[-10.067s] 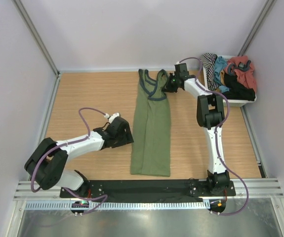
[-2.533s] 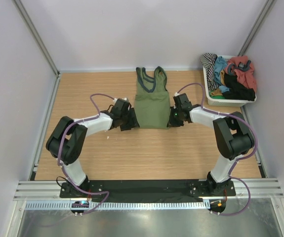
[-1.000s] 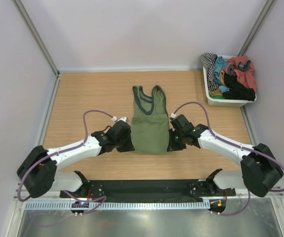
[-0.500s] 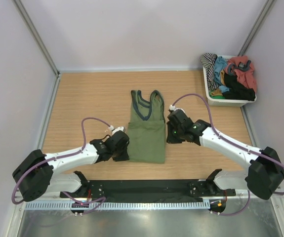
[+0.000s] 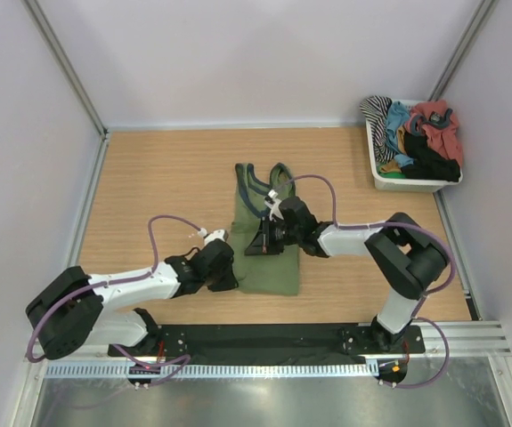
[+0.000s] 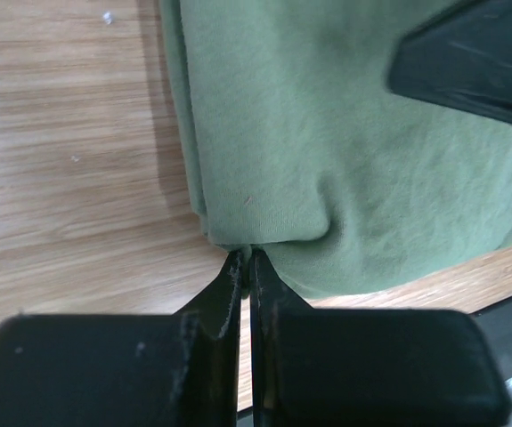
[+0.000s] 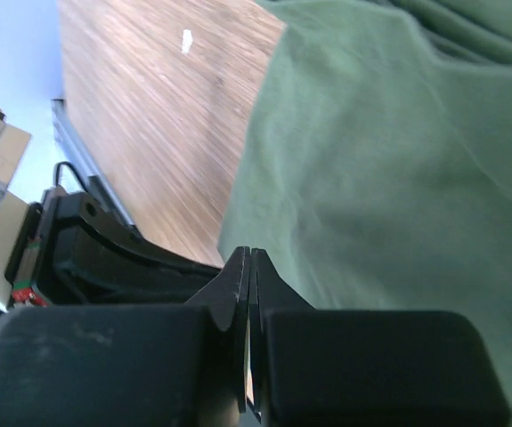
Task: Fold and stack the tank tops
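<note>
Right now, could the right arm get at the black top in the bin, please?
Probably yes: the right gripper hangs shut and seemingly empty over the green top, the black top lies exposed in the bin, and only bare table lies between.

No writing, label, brand mark, number or sign could be read in any of the three views.

On the table [image 5: 149, 178] the tank top [image 5: 273, 271], central; behind (far-right corner) a bin [image 5: 396, 184] of garments [image 5: 416, 133].
</note>
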`<action>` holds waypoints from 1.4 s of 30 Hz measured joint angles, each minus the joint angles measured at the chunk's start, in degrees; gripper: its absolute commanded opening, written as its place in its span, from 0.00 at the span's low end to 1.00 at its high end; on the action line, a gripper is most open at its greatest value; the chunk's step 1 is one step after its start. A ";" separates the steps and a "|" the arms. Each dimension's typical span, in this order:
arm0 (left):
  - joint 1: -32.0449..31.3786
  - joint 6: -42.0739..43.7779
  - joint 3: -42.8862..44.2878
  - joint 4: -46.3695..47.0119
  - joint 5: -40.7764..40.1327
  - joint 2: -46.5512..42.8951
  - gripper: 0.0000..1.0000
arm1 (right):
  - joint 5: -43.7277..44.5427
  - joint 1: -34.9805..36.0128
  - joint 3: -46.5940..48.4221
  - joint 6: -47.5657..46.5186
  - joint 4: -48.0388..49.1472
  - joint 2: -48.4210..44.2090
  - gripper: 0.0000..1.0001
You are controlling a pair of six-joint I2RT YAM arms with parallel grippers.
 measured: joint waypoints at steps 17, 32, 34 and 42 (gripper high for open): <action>-0.15 0.20 -1.62 3.43 0.87 -0.48 0.00 | -2.32 0.09 3.78 3.15 19.37 16.94 0.01; -0.15 -0.28 -4.83 4.74 1.49 -4.00 0.00 | -0.70 -7.17 13.73 0.98 19.67 23.65 0.01; -0.15 -0.59 -4.94 4.85 1.46 -4.11 0.00 | -1.44 -8.20 15.13 1.01 19.56 24.44 0.01; -0.15 -0.96 -4.81 4.87 1.46 -3.82 0.00 | -1.49 -9.42 20.94 -1.62 14.08 25.24 0.05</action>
